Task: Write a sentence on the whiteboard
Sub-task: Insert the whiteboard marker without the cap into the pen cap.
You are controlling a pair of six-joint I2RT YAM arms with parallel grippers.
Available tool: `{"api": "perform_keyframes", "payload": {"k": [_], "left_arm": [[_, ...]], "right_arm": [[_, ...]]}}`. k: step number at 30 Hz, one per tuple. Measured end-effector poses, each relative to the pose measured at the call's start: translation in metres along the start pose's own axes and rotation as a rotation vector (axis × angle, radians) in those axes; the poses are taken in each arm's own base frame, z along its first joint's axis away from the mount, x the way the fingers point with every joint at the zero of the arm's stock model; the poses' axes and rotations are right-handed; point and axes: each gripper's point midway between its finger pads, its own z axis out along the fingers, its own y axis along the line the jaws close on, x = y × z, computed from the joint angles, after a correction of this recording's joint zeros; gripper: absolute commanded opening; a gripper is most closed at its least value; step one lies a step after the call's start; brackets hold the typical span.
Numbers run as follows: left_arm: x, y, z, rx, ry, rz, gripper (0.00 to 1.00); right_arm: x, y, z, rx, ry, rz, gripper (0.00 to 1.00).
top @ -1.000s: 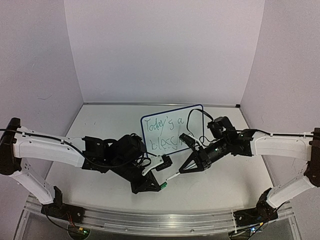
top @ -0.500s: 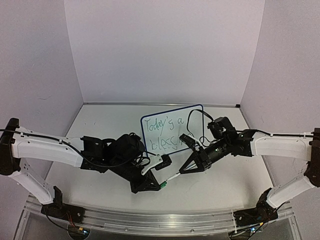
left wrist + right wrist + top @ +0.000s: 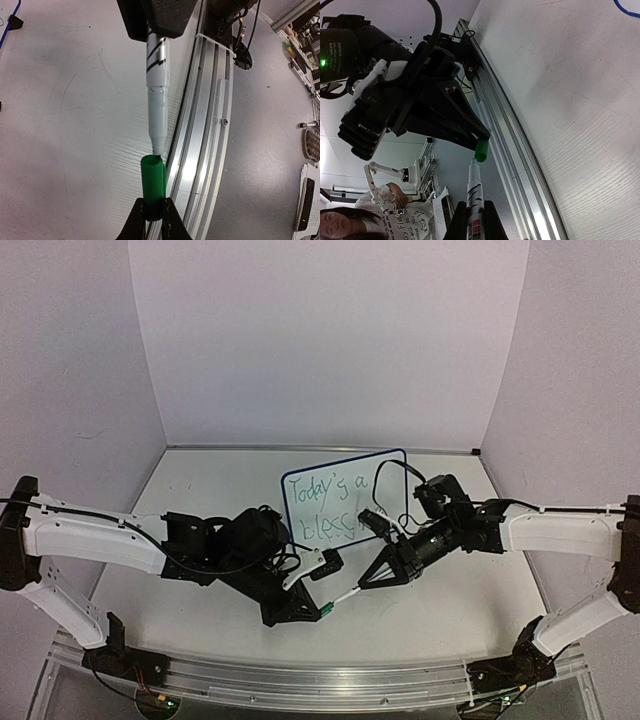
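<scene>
Evidently recapping: right hand (image 3: 470, 221) is gripping marker (image 3: 474, 192), aiming tip at green cap (image 3: 153, 186) left hand (image 3: 153, 222) is pinching just ahead.

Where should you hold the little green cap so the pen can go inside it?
Pinch the green cap at its closed end, coming from behind, opposite the marker. Its open mouth faces the marker's tip, so fingers there would block it. The left gripper holds it just that way.
</scene>
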Motion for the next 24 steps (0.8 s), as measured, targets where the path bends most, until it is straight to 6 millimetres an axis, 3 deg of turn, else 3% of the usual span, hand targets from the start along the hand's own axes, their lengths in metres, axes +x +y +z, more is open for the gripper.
{"api": "perform_keyframes", "payload": {"k": [24], "left_arm": [[0.003, 0.000, 0.000, 0.001, 0.011, 0.001, 0.00]], "right_arm": [[0.004, -0.010, 0.008, 0.002, 0.029, 0.033, 0.00]]}}
